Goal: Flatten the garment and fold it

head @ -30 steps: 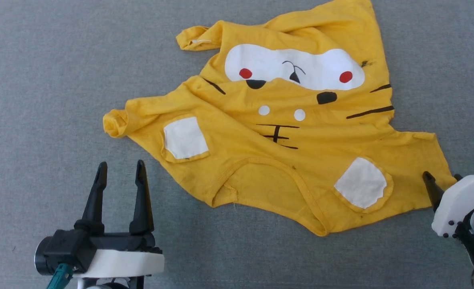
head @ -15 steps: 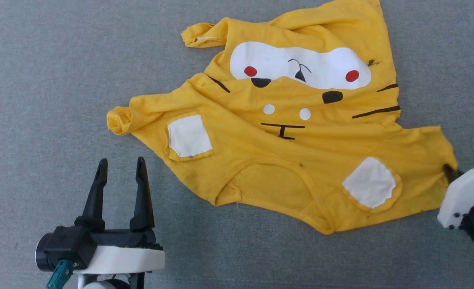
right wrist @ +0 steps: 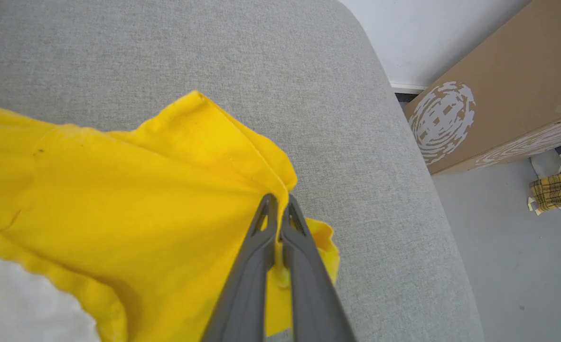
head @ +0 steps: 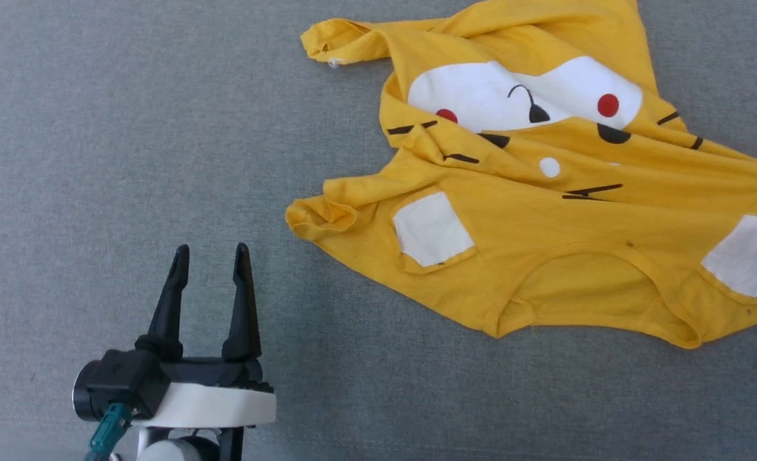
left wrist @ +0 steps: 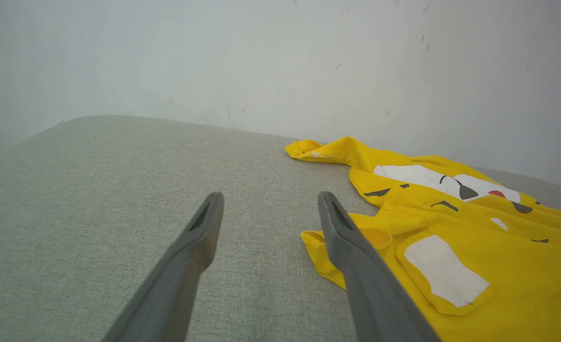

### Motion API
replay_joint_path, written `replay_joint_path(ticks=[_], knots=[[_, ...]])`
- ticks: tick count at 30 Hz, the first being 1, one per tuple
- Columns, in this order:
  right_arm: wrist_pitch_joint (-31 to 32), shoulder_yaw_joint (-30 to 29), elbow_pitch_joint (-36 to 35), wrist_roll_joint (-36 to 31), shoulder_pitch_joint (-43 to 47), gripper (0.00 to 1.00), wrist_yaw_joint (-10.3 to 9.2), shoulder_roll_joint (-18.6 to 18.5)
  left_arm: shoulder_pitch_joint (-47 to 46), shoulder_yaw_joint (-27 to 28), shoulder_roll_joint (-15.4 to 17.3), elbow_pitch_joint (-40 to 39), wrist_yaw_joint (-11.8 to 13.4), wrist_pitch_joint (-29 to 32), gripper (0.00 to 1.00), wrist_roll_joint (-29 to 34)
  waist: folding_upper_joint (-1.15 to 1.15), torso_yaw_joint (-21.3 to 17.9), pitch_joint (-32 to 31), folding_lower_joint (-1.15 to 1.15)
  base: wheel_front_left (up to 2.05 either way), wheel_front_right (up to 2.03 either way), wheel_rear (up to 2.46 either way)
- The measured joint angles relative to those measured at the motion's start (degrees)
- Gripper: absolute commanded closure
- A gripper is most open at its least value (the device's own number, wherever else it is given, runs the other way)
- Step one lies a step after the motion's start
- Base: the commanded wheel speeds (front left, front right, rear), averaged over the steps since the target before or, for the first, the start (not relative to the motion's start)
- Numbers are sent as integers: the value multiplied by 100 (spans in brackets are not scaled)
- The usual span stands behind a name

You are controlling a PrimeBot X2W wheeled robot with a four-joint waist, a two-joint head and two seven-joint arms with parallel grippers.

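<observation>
Compared with a second ago, the yellow T-shirt (head: 545, 211) lies much farther toward the robot's right on the grey upholstered surface (head: 129, 160), more than the small camera shift explains. Its face print is more creased, and the right gripper (right wrist: 278, 199), then standing open beside the sleeve, is now clamped on it. On the right wrist view I see those fingers pressed together with the hemmed edge of the right sleeve (right wrist: 223, 137) pinched between them, near the surface's rounded edge. The left gripper (head: 212, 250) hangs with its fingers spread wide, holding nothing, well apart from the cloth. I judge the shirt light, soft and limp: it drags and wrinkles instead of sliding as a sheet, so one pinch point only pulls it askew. The cotton should not slip, but a thin pinch on a hem can work loose under tension. For the second hold I would take the bunched left sleeve (head: 317, 218), the part nearest the left gripper, so both arms can stretch the shoulders apart; the neckline (head: 583, 282) faces the robot. As for writing, I can read none: the shirt carries only the cartoon face, white patches, black strokes and red dots. The cardboard box (right wrist: 499, 109) beyond the surface shows a round white pattern with no legible letters.
</observation>
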Motion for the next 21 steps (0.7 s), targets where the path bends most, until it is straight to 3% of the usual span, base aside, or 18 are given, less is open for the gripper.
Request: replay_joint_path(ticks=[4,8,16,21], knots=[[-298,49,162,-40,-172,0,0,163,-3,-20,-1,31,4,0,0,-4,0,54,-17,0,0,0,0],[-219,556,-250,190,-314,0,0,307,1,-36,-1,73,18,0,0,-7,0,42,-119,0,0,0,0],[797,2338,-1837,1400,-167,0,-4,403,32,-65,-3,113,18,0,0,-7,0,15,-372,-1,0,0,0],[1189,3459,-2084,1828,236,0,-2,325,59,-87,-3,119,16,0,0,-7,0,74,-459,-1,0,0,0]])
